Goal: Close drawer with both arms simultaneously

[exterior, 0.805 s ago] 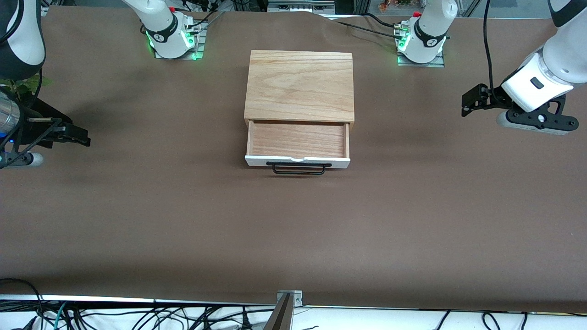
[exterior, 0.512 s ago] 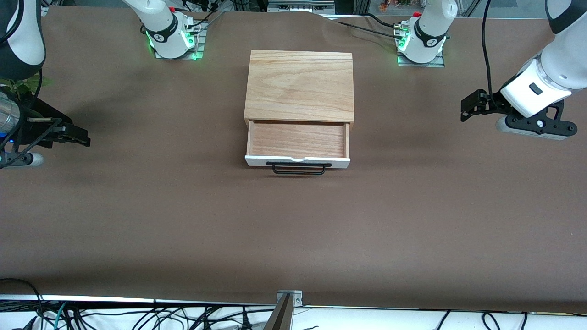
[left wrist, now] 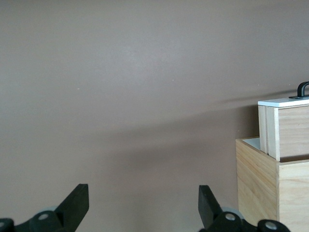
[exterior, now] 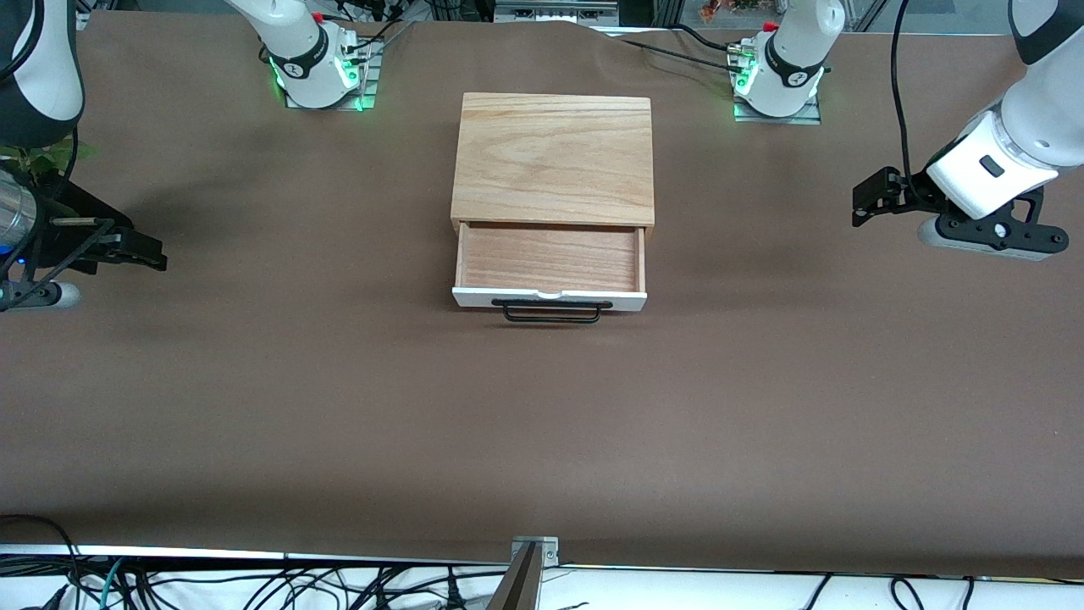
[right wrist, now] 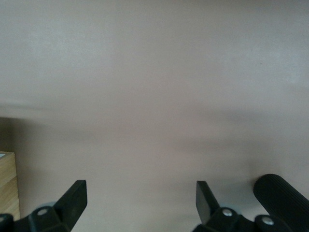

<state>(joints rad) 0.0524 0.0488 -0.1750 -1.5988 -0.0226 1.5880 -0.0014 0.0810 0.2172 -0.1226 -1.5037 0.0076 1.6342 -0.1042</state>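
1. Front view shows the drawer (exterior: 550, 267) pulled out of a light-oak box (exterior: 554, 158) that sits mid-table, between the two arm bases and nearer to the front camera than they are
2. Inside, the drawer has a flat floor of light wood with fine straight grain; its front panel (exterior: 549, 296) is smooth white and faces the front camera
3. A thin black wire bar handle (exterior: 550, 312), bent into a long shallow loop with rounded corners, sticks out from that panel
4. The box's top is a plain rectangular board with a broad arched grain
5. The table (exterior: 339, 407) is covered with matte brown sheeting, slightly rippled at the edge nearest the bases
6. The left gripper (exterior: 865, 199) hangs over bare table toward the left arm's end, well apart from the box; in the left wrist view its black wedge-shaped fingers (left wrist: 77, 203) stand spread wide with nothing between them
7. That wrist view also takes in the box's side, the drawer's pale side wall and the white panel edge
8. The right gripper (exterior: 144, 252) hangs over bare table toward the right arm's end, also well apart from the box; its fingers (right wrist: 75, 195) are likewise spread and empty
9. Each white arm base (exterior: 315, 61) glows green at its foot; no writing can be read anywhere
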